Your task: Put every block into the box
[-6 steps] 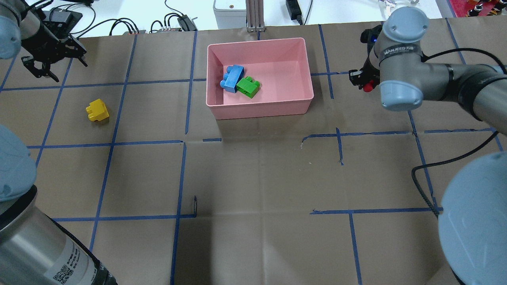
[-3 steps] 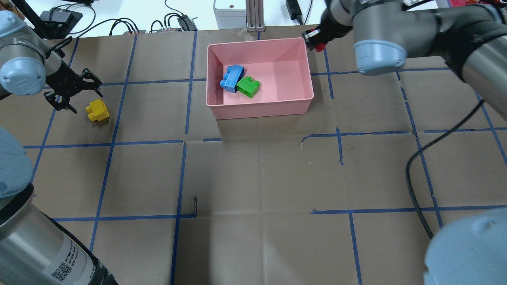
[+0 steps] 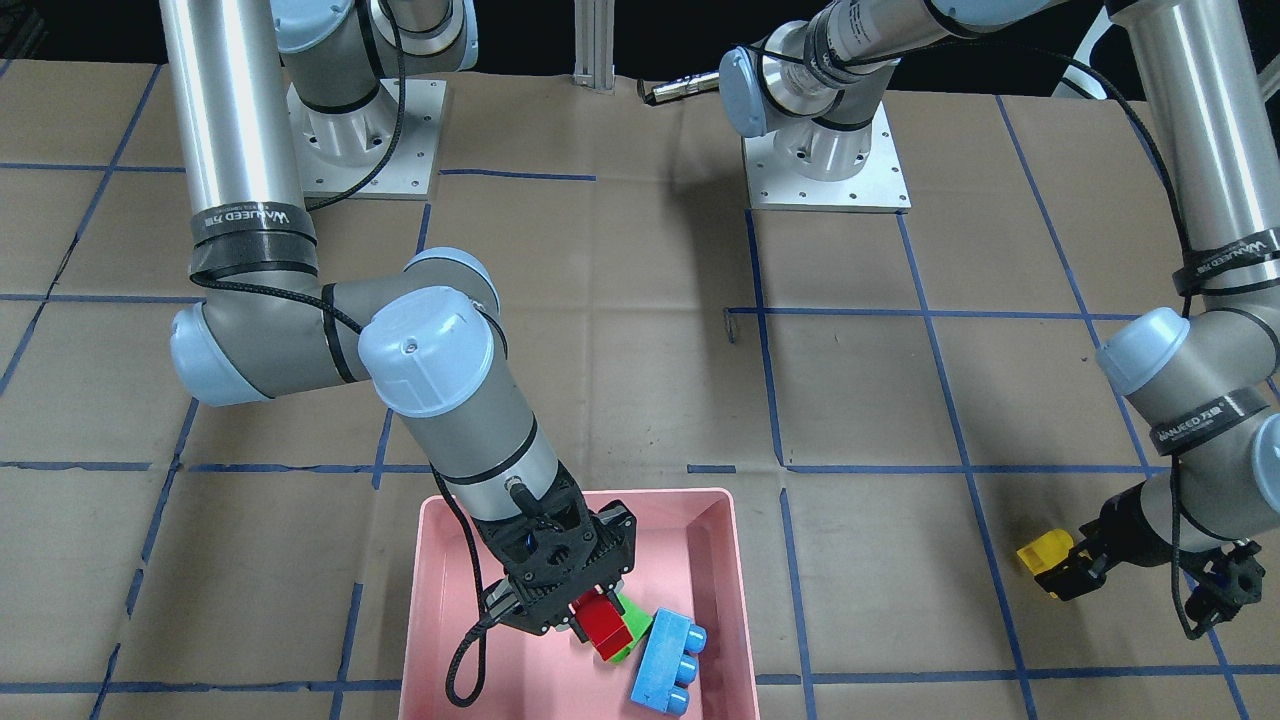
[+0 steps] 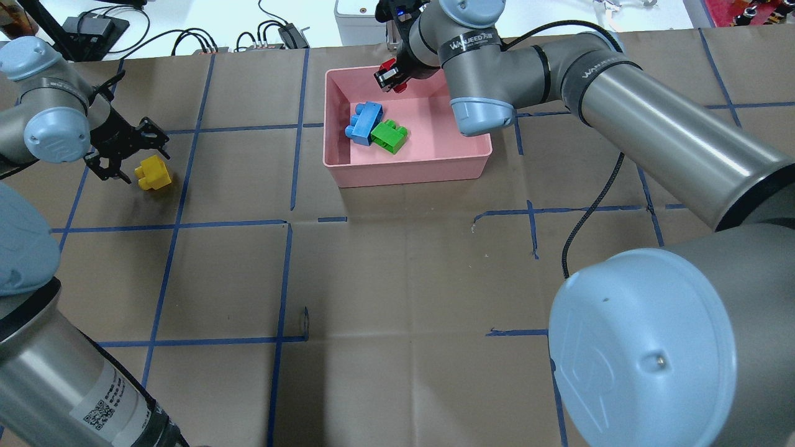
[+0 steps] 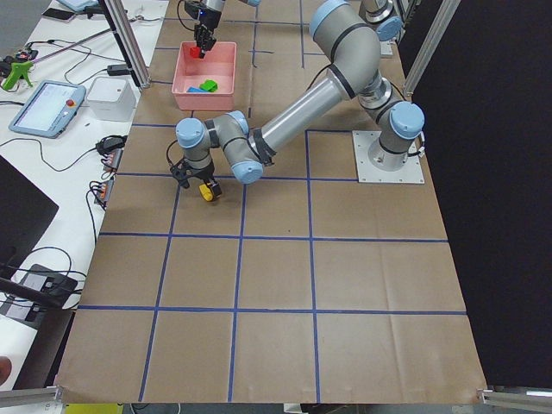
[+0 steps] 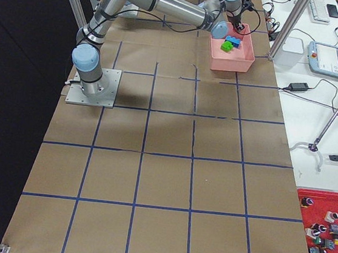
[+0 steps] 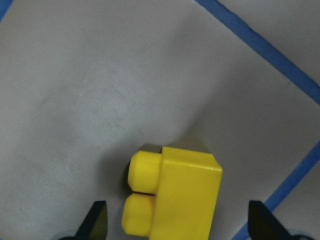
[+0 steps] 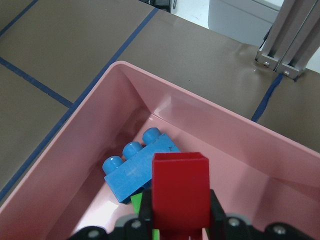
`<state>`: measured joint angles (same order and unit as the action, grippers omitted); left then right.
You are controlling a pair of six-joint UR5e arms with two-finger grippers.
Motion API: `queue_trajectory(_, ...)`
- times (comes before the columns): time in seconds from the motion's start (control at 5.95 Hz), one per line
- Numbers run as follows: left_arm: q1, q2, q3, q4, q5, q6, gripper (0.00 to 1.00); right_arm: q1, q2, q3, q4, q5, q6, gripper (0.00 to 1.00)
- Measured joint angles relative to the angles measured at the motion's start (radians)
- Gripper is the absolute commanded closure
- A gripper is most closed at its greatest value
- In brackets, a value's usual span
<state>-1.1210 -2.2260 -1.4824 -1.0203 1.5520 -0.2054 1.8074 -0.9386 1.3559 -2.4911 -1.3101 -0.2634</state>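
Note:
The pink box (image 4: pixel 404 174) stands at the table's far middle. A light-blue brick (image 4: pixel 363 123) and a green brick (image 4: pixel 389 135) lie inside it, touching. My right gripper (image 4: pixel 390 73) is shut on the small red brick (image 8: pixel 180 190) and holds it above the box's far part, over the two bricks (image 3: pixel 603 625). The yellow brick (image 4: pixel 153 172) lies on the paper at the left. My left gripper (image 4: pixel 138 162) is open just above it. In the left wrist view the yellow brick (image 7: pixel 172 200) sits between the two fingertips (image 7: pixel 97 220), untouched.
Blue tape lines cross the brown paper. A grey unit (image 4: pixel 360 15), an aluminium post (image 4: pixel 400 31) and cables (image 4: pixel 273 34) sit beyond the far edge, behind the box. The arm bases (image 3: pixel 825 160) stand on the robot's side.
My right arm swung left with the red brick, from right of the box to over its far part. My left gripper came down to the yellow brick.

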Motion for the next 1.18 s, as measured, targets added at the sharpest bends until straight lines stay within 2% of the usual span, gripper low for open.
queue_trajectory(0.17,-0.002,-0.015,-0.001,0.008,-0.001,0.0,0.23,0.002,0.001,-0.002,0.003,0.0,0.0,0.01)
queue_trajectory(0.34,-0.003,-0.022,0.0,0.009,-0.002,0.002,0.41,0.002,-0.002,-0.003,0.021,0.0,-0.001,0.0)
queue_trajectory(0.5,-0.004,-0.023,0.0,0.009,-0.002,0.005,0.57,0.003,-0.005,-0.006,0.11,0.001,-0.002,0.0)
queue_trajectory(0.67,-0.004,-0.021,0.001,0.007,-0.003,0.007,0.67,0.002,-0.007,-0.014,0.256,0.0,-0.006,0.0)
queue_trajectory(0.84,-0.003,-0.014,0.004,0.002,-0.016,0.008,0.68,0.001,-0.01,-0.024,0.339,-0.001,-0.01,0.0)
queue_trajectory(1.18,-0.003,0.063,0.035,-0.079,-0.047,0.027,0.68,-0.001,-0.01,-0.054,0.375,0.0,-0.012,0.0)
